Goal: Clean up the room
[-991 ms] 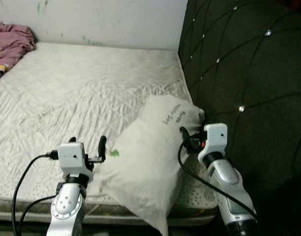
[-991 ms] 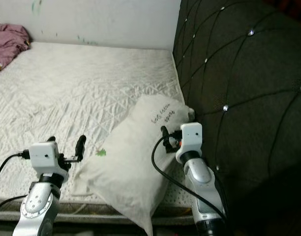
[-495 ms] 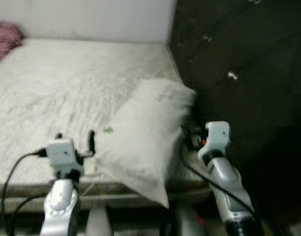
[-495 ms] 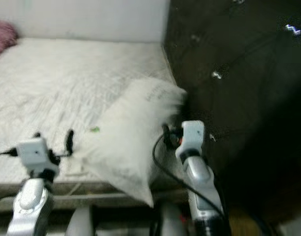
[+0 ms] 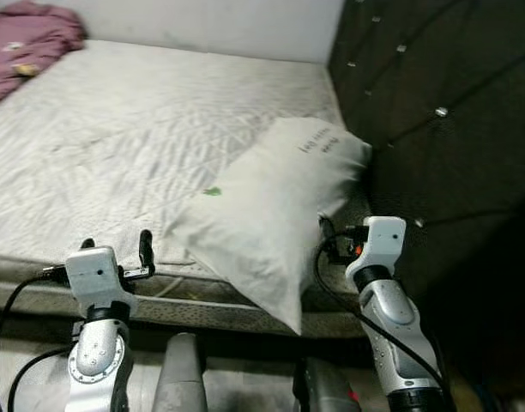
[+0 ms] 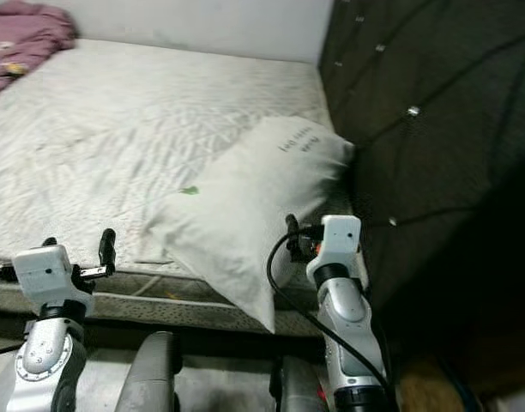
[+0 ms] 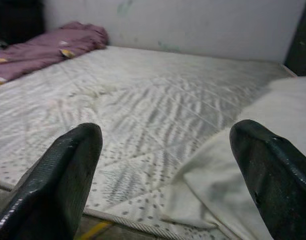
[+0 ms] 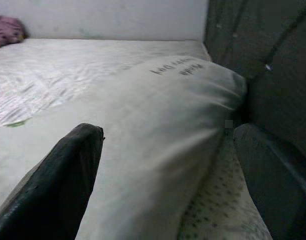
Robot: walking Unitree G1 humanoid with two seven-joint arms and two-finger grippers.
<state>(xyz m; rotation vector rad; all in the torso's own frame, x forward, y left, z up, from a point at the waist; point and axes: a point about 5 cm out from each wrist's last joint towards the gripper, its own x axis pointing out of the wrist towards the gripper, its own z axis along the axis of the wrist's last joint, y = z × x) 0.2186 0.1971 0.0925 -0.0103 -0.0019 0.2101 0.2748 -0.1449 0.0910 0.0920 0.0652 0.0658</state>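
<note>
Both hands backed off mattress (image 5: 159, 129) edge; left hand (image 5: 115, 250) spread, right hand (image 5: 331, 240) spread beside pillow (image 5: 271, 206) corner.

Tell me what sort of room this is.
Most likely a bedroom: a white quilted mattress with a white pillow lying on it, a dark button-tufted headboard, and a crumpled purple blanket at the far corner.

Camera drawn back, both grippers now short of the bed (image 5: 159, 146) edge, right gripper (image 5: 328, 243) off the pillow (image 5: 271, 206).
</note>
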